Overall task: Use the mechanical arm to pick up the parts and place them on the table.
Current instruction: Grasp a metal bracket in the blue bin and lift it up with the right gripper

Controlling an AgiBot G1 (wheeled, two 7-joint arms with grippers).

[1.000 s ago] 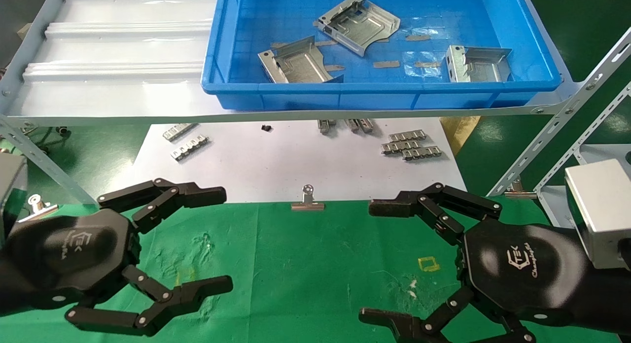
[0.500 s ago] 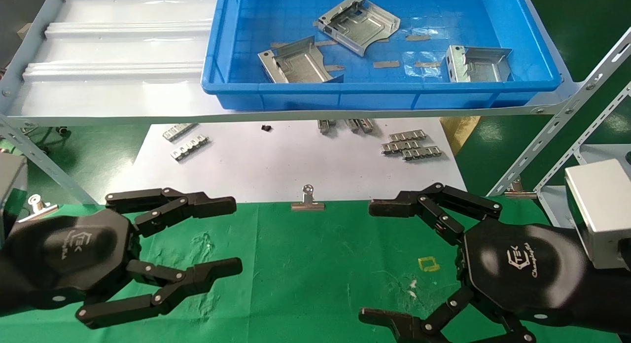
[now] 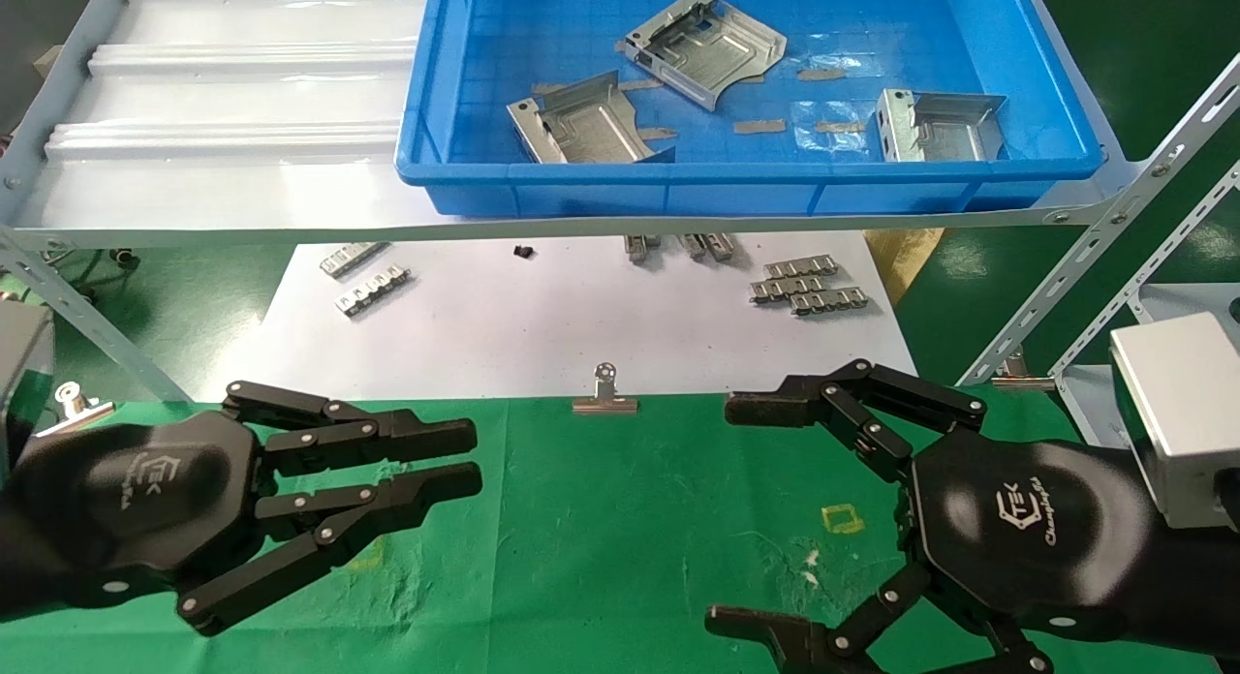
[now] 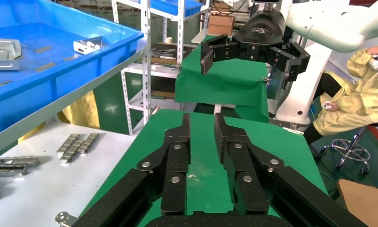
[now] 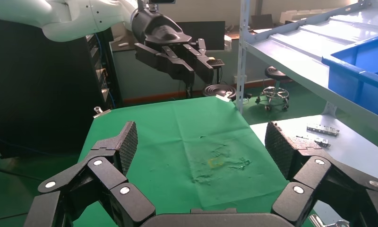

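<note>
Two grippers fill the lower frame, and we lose parts of both: the right gripper (image 3: 746, 519) has its lowest fingers cut off by the bottom edge, the left gripper (image 3: 470, 461) runs off the left side. We see the left one's jaws drawn nearly together over the table (image 3: 620, 519) (holding nothing), the right one's spread wide. Three parts (image 3: 702, 45) (image 3: 581, 127) (image 3: 940, 122) lie in the blue tray (image 3: 736, 195) at upper centre; the shelf edge (image 3: 542, 230) hides some small strips behind it.
</note>
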